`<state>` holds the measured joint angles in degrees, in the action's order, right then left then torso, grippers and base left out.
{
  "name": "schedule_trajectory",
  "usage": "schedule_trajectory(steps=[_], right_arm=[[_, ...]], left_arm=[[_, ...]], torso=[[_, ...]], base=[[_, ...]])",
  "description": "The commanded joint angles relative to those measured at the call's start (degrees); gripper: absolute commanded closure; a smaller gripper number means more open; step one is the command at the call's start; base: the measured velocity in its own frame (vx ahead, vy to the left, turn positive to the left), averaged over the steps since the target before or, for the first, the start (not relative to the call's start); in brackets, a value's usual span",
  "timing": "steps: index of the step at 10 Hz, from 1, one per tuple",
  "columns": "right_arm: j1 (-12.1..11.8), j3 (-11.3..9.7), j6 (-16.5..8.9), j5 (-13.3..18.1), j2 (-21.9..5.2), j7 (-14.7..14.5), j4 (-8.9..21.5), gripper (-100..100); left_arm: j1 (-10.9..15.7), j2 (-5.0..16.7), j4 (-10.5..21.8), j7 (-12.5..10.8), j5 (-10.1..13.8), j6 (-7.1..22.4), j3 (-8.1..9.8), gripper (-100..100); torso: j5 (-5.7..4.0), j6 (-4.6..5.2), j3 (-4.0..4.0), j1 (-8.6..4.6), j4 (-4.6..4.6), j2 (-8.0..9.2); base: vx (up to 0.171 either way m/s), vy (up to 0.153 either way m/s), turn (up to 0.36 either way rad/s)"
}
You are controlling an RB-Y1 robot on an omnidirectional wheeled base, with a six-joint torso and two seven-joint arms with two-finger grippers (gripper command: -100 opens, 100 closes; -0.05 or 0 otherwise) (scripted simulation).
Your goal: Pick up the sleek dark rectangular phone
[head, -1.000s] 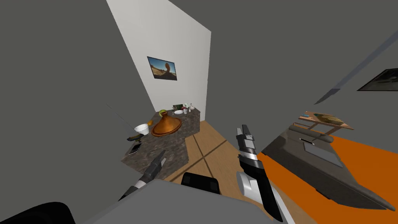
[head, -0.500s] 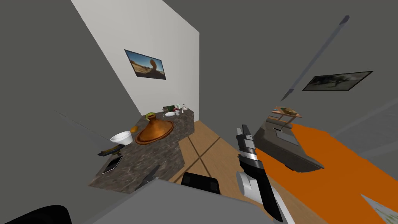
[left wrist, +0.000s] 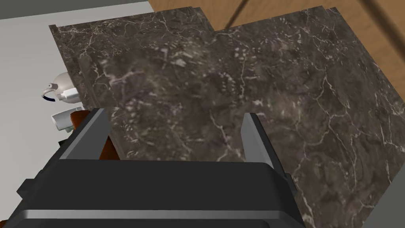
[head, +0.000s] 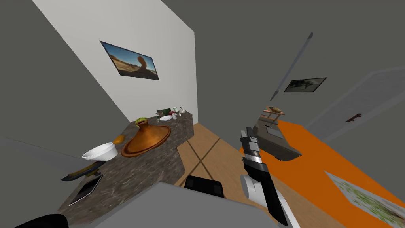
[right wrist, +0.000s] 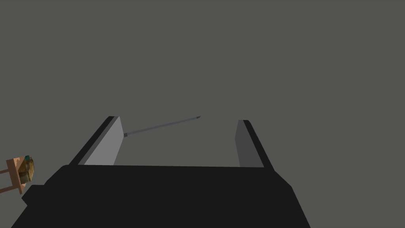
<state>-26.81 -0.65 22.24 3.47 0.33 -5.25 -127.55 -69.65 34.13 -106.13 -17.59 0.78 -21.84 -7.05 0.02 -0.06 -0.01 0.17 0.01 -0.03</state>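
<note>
The phone (head: pixel 86 189) is a flat dark rectangle with a pale rim. It lies on the dark marble counter (head: pixel 158 166) near its close left end. My left gripper (left wrist: pixel 176 122) is open above bare marble counter (left wrist: pixel 237 79), with nothing between its fingers; the phone is hidden from that wrist view. On the other side, my right gripper (head: pixel 248 132) is raised over the wooden floor, away from the counter. In its wrist view the right gripper (right wrist: pixel 178 132) stands open and empty.
Just beyond the phone lie a dark and yellow tool (head: pixel 83 171), a white bowl (head: pixel 101 151), an orange fruit (head: pixel 118 139) and a brown tagine (head: pixel 146 138). Small dishes (head: pixel 168 116) crowd the counter's far end. A grey sofa (head: pixel 277 140) stands on an orange rug (head: pixel 316 170).
My view has swung and closed in: the counter and phone now sit lower left and larger. My left forearm has dropped out of the head view. The right arm holds its place.
</note>
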Motion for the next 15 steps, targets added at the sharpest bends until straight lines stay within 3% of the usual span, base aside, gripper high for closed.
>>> schedule_trajectory(steps=[1,4,7,9,11,12,15], right_arm=[[0.00,0.00,0.00,0.00,0.00,0.00,0.00,0],[0.01,-0.01,0.00,0.00,0.00,0.00,0.00,0],[0.01,0.00,0.00,0.00,-0.01,0.00,0.00,0],[-0.01,0.01,0.00,0.00,-0.01,0.00,0.00,0],[0.01,0.00,0.00,0.00,0.00,0.00,0.00,0],[0.01,0.00,0.00,0.00,-0.01,0.00,0.00,0],[0.00,0.01,0.00,0.00,-0.01,0.00,0.00,0]], left_arm=[[-2.86,2.18,1.75,-1.16,0.29,-0.28,-0.62,-100],[-6.10,4.03,3.30,-2.20,0.55,-0.26,-1.16,-100],[-13.10,9.28,7.66,-5.38,1.33,-0.04,-2.65,-100],[-13.40,9.28,7.66,-5.38,1.33,-0.04,-2.65,-100],[-17.27,12.41,10.18,-7.51,1.79,0.11,-3.54,-100],[-17.76,12.41,10.18,-7.51,1.79,0.11,-3.54,-100],[-23.26,16.39,13.27,-10.67,2.29,0.21,-4.88,-100]], torso=[[0.00,0.00,0.00,0.00,0.00,0.00],[0.01,0.06,0.00,0.07,0.00,0.00],[0.05,0.06,-0.02,0.26,-0.01,-0.04],[0.08,-0.01,0.00,0.30,0.01,0.00],[-0.01,0.04,0.03,-0.01,0.02,0.05],[0.03,0.06,0.04,0.19,0.01,0.07],[0.05,0.03,-0.02,0.27,0.00,-0.05]], base=[[0.033,0.035,-0.264],[0.024,0.043,-0.226],[0.035,0.101,-0.412],[-0.006,0.063,-0.027],[-0.009,0.055,-0.377],[-0.012,0.087,-0.141],[0.014,0.099,-0.315]])
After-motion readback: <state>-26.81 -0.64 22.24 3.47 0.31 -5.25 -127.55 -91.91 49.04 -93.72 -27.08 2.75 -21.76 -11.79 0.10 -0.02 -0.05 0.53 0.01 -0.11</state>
